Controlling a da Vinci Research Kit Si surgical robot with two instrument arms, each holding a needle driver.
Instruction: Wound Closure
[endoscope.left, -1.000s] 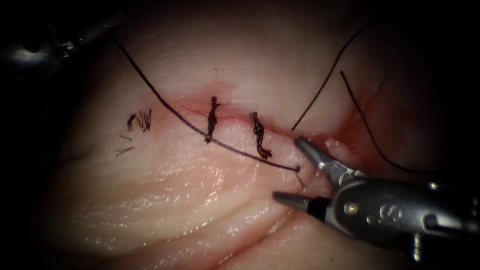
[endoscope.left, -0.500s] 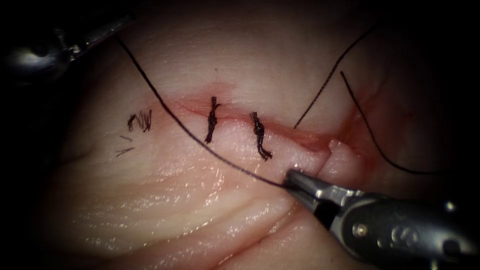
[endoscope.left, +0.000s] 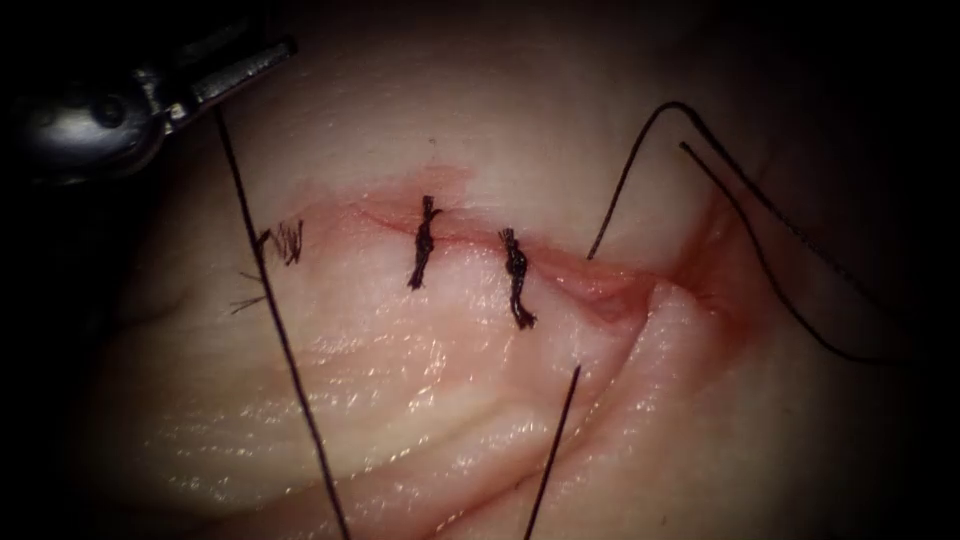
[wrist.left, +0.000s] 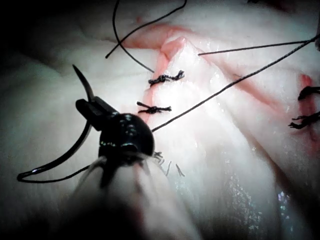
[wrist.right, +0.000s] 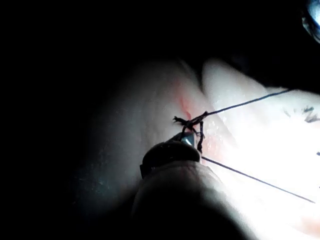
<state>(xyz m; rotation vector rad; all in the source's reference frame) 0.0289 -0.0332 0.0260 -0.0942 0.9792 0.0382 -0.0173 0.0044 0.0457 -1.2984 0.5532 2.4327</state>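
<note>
The endoscope looks down from above and in front at the tissue (endoscope.left: 420, 400) and its cut (endoscope.left: 560, 265). Each wrist camera looks along its own shaft from very close. All three views share the stitched cut (wrist.left: 162, 80) (wrist.right: 187, 112) and the thread (endoscope.left: 285, 350) (wrist.left: 225, 85) (wrist.right: 250, 102).

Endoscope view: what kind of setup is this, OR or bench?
Probably a bench suturing practice rig. The tissue is a pale slab with a cut closed by two knotted stitches, loose thread crosses it, and the left tool holds a curved needle.
</note>
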